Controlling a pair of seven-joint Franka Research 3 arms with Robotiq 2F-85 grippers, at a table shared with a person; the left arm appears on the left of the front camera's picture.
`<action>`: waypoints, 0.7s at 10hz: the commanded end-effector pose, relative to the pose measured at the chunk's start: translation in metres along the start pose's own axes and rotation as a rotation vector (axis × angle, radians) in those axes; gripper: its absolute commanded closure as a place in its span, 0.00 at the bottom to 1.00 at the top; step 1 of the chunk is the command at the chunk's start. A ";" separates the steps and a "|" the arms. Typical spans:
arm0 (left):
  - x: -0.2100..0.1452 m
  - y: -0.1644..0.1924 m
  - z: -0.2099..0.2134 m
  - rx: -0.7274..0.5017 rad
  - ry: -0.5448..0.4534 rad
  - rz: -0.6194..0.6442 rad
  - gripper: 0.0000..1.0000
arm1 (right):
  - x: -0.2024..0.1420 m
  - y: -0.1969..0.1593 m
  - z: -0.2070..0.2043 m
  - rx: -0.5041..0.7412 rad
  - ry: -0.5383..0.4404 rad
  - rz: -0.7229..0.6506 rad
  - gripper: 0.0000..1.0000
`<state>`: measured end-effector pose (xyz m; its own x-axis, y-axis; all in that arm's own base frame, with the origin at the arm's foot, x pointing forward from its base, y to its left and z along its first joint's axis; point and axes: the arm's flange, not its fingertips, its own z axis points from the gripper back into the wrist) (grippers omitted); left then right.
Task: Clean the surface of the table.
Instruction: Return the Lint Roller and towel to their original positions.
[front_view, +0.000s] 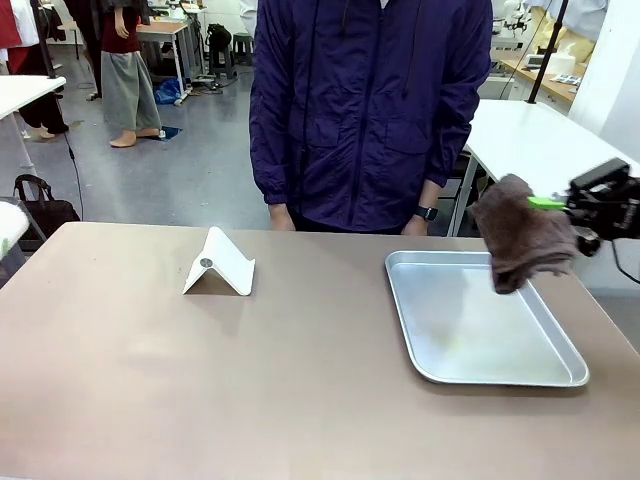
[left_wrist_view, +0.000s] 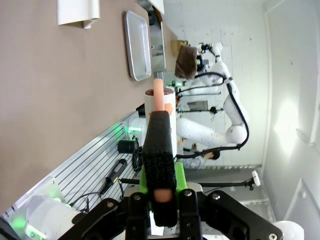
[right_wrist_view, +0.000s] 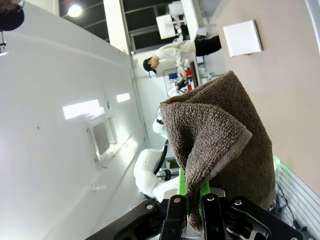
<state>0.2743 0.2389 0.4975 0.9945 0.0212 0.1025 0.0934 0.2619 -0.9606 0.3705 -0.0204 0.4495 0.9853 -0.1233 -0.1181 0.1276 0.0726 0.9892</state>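
Here the table (front_view: 200, 380) spreads wide and brown across the front view, a person's hands resting at its far edge. On its right part lies a silver tray (front_view: 560, 372); a white folded stand (front_view: 220, 265) sits left of centre. Above the tray's far corner, clear of the tabletop, the right gripper (front_view: 545, 202) pinches a hanging brown towel (front_view: 520, 235). The left gripper (left_wrist_view: 161, 195) clamps a black-handled lint roller (left_wrist_view: 159, 150)

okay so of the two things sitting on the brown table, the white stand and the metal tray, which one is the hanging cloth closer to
The silver tray. The brown cloth, pinched in the right pincer, hangs over the tray's far right corner, while the white folded stand sits well to the left.
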 end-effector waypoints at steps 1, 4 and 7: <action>0.032 -0.033 -0.038 0.030 0.045 -0.001 0.78 | 0.023 0.021 -0.052 -0.039 -0.007 -0.013 0.91; 0.088 -0.072 -0.139 0.216 0.023 0.062 0.78 | 0.051 0.027 -0.143 -0.090 -0.020 -0.050 0.91; 0.123 -0.093 -0.232 0.518 -0.018 0.021 0.78 | 0.079 -0.007 -0.218 -0.303 0.000 -0.097 0.91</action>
<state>0.3984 0.0105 0.5422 0.9943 0.0382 0.0999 0.0529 0.6366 -0.7694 0.4521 0.1735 0.4192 0.9753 -0.1355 -0.1744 0.2063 0.2777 0.9383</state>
